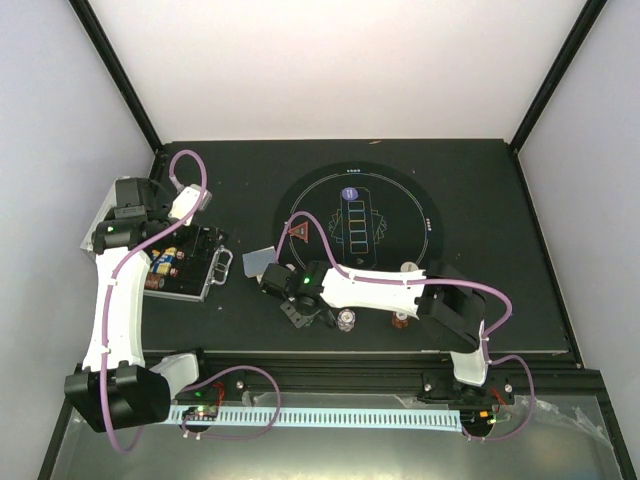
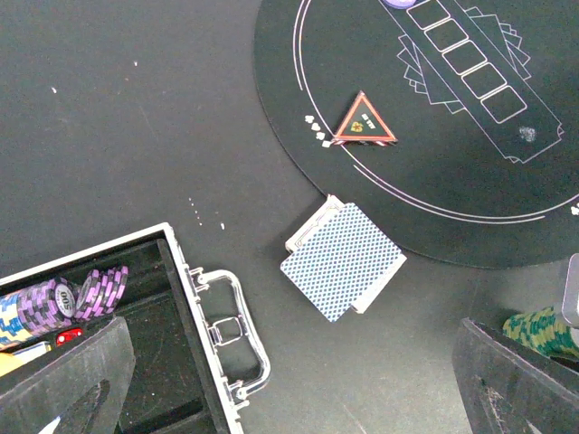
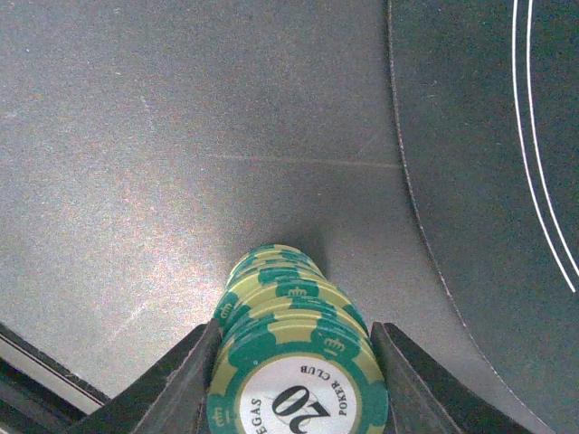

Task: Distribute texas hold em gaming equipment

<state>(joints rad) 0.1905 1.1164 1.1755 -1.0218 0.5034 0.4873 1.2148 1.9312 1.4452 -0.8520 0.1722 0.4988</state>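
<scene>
Blue-backed card deck [image 2: 342, 259] lies flat just off the round mat [image 2: 452, 181]. Red triangle marker [image 2: 364, 122] is on it, purple chips [image 2: 77, 297] are in the open metal case [image 2: 178, 264], and green chips [image 2: 538, 330] are in the right gripper.

Your top view looks steeply down from behind the arm bases [image 1: 465, 372]; both wrist views sit close, all 3 sharing the round mat [image 1: 400, 200].

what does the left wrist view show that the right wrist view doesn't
Only the left wrist: the red triangle marker, the card deck, and the open case with purple chips. Only the right wrist: the 20 printed on the green chip stack, gripped by the right tool. Both: that green stack, at the left wrist view's right edge, and the edge of the round mat.
</scene>
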